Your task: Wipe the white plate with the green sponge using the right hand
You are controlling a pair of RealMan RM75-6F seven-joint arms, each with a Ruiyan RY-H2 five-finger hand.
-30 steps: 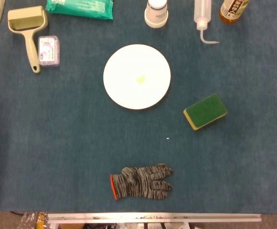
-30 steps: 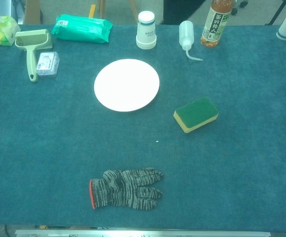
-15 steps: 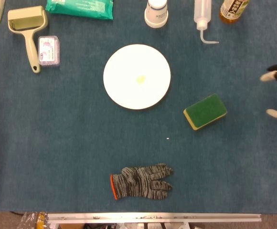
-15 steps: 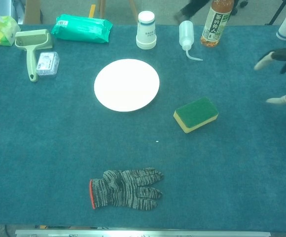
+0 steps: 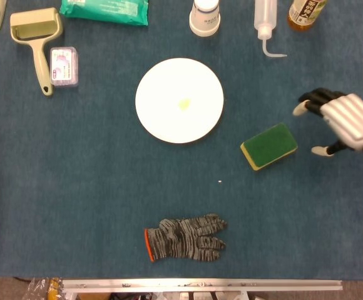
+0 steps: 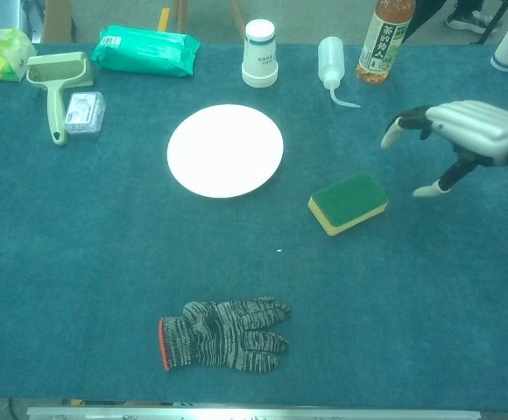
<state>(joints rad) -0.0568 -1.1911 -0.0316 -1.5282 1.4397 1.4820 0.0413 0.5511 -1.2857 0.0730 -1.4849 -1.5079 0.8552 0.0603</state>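
Observation:
The white plate lies flat in the middle of the blue cloth, with a small yellowish spot near its centre. The green sponge, green on top and yellow below, lies to the right of the plate. My right hand hovers just right of the sponge, fingers spread and holding nothing, a short gap away from it. My left hand is out of both views.
A grey knit glove lies near the front edge. Along the back stand a lint roller, a small case, a green packet, a white cup, a squeeze bottle and a tea bottle.
My right hand has come in from the right edge toward the sponge, fingers still apart. The left fingertips seen at the left edge earlier are gone.

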